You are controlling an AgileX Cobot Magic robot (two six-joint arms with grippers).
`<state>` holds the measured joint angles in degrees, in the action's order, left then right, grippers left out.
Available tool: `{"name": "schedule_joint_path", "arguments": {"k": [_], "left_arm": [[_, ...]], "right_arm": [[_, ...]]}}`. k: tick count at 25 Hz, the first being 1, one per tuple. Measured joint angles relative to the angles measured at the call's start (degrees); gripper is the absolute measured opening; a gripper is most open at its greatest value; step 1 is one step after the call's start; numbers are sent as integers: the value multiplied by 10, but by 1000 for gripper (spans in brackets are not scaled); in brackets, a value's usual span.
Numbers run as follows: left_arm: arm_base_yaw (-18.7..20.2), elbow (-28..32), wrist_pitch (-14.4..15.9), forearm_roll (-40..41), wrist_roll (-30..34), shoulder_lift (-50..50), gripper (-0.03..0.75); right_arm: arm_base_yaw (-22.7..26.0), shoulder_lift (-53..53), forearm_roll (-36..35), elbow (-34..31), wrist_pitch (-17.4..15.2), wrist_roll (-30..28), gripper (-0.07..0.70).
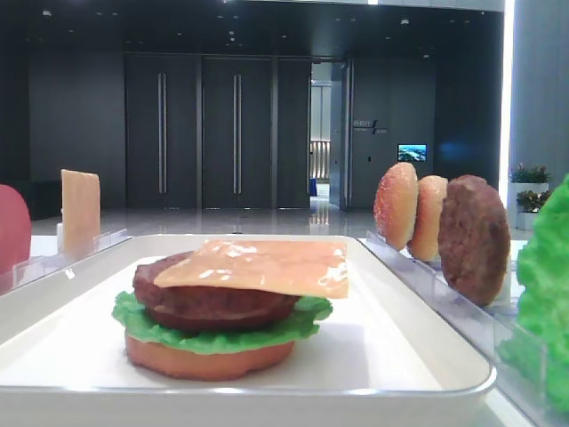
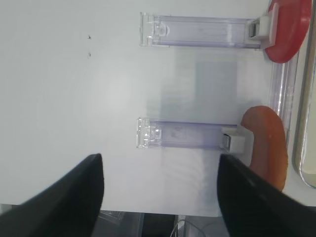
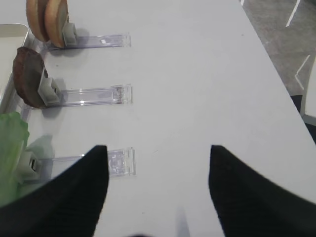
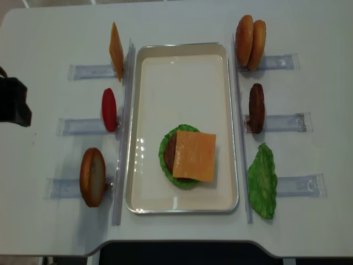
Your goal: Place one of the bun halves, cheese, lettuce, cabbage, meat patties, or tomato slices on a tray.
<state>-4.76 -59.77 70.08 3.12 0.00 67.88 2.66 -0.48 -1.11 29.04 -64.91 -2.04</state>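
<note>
The large white rectangular tray with a raised shiny rim (image 4: pixel 182 52) is sitting mid-frame in the overhead view, and the thin square slice of pale orange glossy cheese (image 4: pixel 194 155) is lying flat on top of the stack in its lower half: a dark brown round patty (image 1: pixel 209 302) over a ruffled green lettuce leaf (image 1: pixel 307 322) over a tan bun base (image 1: pixel 209 360). The slice is sitting skewed, its corner overhanging the patty toward the right in the low side view.

The left gripper (image 2: pixel 160 190) is hovering with its black fingers (image 2: pixel 74 192) spread apart and empty above a clear acrylic holder rack (image 2: pixel 185 134), beside a round tan-orange bun half (image 2: pixel 269 145) at the lower right of that view and a flat red tomato slice (image 2: pixel 291 29) at the upper right. The right gripper (image 3: pixel 158 182) is likewise standing open and empty, with another lettuce leaf (image 3: pixel 12 148) at the left edge.

The risk, as I judge it, lies in the next layer: anything lowered off-centre could be pushing the glossy slice sideways off the patty. A closing finger could also be catching the light rack and dragging it, tipping the upright bun.
</note>
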Motion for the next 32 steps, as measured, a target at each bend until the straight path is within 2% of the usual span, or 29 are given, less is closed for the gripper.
{"name": "schedule_joint_path", "arguments": {"k": [19,32], "left_arm": [[0,158,12,11,-6,-304,538],[0,190,18,-1,-19,-488,538]], "right_arm": [[0,0,0,0,0,0,424],[0,0,0,0,0,0,424]]}}
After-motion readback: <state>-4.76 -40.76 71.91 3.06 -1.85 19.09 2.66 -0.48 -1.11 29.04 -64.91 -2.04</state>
